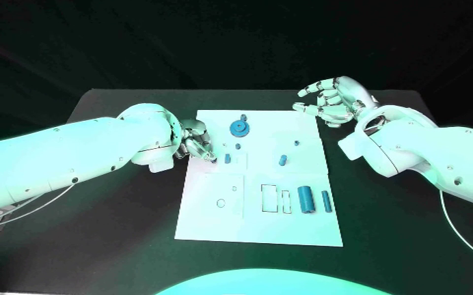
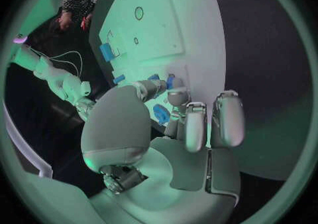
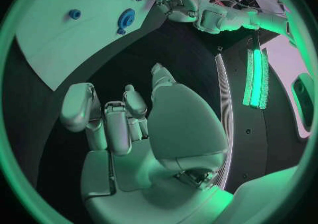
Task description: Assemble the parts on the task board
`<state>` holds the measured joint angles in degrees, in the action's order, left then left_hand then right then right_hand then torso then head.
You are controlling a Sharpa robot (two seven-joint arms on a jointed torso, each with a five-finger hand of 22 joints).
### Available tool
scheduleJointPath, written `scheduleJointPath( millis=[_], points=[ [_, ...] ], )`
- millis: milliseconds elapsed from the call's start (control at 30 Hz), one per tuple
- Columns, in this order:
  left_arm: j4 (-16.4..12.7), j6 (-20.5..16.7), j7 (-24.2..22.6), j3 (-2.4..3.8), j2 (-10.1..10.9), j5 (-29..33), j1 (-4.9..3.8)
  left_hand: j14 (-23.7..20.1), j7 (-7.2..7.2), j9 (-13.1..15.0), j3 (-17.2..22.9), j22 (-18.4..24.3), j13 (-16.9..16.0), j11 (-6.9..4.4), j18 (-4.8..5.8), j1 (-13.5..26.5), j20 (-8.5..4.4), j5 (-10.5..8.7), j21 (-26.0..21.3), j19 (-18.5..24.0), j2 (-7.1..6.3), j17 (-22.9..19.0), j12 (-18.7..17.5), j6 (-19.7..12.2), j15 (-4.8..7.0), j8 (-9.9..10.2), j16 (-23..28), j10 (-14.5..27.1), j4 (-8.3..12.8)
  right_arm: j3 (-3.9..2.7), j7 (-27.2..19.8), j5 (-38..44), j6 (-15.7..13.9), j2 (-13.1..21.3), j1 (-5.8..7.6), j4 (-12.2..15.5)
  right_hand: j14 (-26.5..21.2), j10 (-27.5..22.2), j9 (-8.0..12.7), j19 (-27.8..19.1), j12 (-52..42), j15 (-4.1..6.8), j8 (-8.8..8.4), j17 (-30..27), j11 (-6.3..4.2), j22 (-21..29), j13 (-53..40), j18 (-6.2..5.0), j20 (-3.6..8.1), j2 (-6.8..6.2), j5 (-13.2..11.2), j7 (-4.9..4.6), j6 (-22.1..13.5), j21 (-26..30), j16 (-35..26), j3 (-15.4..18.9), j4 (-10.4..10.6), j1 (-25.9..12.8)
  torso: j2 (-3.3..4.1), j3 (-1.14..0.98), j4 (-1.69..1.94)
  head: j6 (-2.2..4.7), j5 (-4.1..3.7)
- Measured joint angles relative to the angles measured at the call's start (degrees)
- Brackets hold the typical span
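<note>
The white task board (image 1: 212, 223) lies in the middle of the black table. On it are a round blue gear (image 1: 240, 128), several small blue parts (image 1: 227, 158) (image 1: 283, 160) and two blue cylinders (image 1: 307, 199) lying by the slots. My left hand (image 1: 194, 141) sits at the board's left edge with its fingers curled. Its fingertips (image 2: 177, 95) are right at a small blue part (image 2: 170, 82), and I cannot tell whether they grip it. My right hand (image 1: 330, 100) hovers off the board's far right corner, fingers spread and holding nothing.
Rectangular slots (image 1: 269, 197) and a small round hole (image 1: 221, 203) mark the board's near half. Bare black table (image 1: 394, 240) surrounds the board. My right forearm (image 1: 404, 148) reaches in from the right.
</note>
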<state>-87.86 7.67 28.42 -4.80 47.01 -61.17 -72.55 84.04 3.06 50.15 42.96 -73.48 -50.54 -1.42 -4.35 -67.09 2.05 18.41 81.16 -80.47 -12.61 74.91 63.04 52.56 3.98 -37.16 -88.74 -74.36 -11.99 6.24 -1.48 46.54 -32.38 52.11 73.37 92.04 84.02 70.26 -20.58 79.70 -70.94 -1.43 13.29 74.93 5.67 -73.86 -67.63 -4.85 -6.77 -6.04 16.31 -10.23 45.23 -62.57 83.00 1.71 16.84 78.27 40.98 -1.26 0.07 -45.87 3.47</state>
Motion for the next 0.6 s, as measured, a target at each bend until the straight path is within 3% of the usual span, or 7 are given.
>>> scheduleJointPath(
  millis=[600],
  points=[
    [0.8, 0.5, -0.5, 0.0, 0.0, 1.8, 0.02, 0.0, -0.03, -0.2, -0.2, -0.3, -0.2, -0.01, 0.0, 0.0, -0.21, 0.04, 0.0, -0.2, -0.04, 0.0, 0.4, 0.2, 0.0, 0.2, -0.2, -0.4, 0.2, 0.0, 0.0, 0.0, 0.0, 0.0, -0.06, -0.1, 0.0, 0.0, 0.0, 0.0, 0.0, 0.0, 0.0, 0.0, 0.0, 0.0, 0.0, 0.0, 0.0, 0.0, 0.0, 0.0, 0.0, 0.0, 0.0, 0.0, 0.0, 0.0, -0.02, -0.03, -0.02, -0.02, -0.02]
  ],
)
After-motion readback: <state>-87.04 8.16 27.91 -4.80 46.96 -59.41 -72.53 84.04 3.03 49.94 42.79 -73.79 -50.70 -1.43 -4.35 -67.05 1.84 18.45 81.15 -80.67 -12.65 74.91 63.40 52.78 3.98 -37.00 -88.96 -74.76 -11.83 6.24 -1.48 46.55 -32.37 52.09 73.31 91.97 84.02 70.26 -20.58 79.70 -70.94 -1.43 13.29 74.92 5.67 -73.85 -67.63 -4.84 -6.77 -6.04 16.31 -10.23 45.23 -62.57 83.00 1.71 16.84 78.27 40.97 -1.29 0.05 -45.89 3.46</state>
